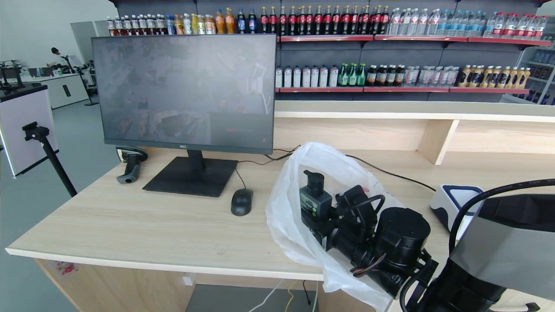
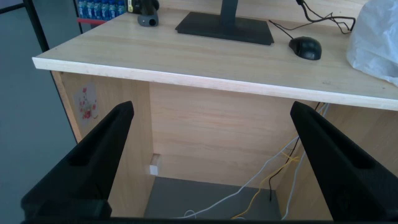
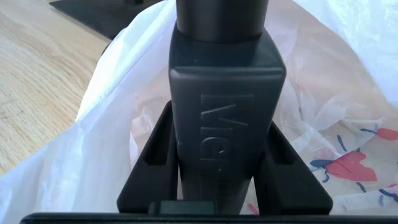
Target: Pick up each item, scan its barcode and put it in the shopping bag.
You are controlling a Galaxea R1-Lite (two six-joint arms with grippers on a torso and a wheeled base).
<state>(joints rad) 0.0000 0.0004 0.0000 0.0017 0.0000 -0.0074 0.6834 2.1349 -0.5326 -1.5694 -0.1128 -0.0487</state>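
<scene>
My right gripper (image 1: 324, 224) is shut on a dark grey bottle (image 1: 313, 196) with a black cap, held upright inside the mouth of the white plastic shopping bag (image 1: 286, 212) at the table's front edge. In the right wrist view the bottle (image 3: 227, 106) sits between the two black fingers (image 3: 152, 165), with the bag (image 3: 106, 118) spread around it and red and blue print (image 3: 357, 163) on the bag itself. My left gripper (image 2: 211, 112) hangs open with nothing in it, in front of the wooden table (image 2: 186, 68).
A monitor (image 1: 184, 91) stands at the back left, with a black mouse (image 1: 241, 201) and a handheld scanner (image 1: 130, 167) near it. A white and blue barcode scanner (image 1: 453, 201) sits right of the bag. Cables cross the table behind the bag. A raised counter ledge (image 1: 390, 110) runs along the back.
</scene>
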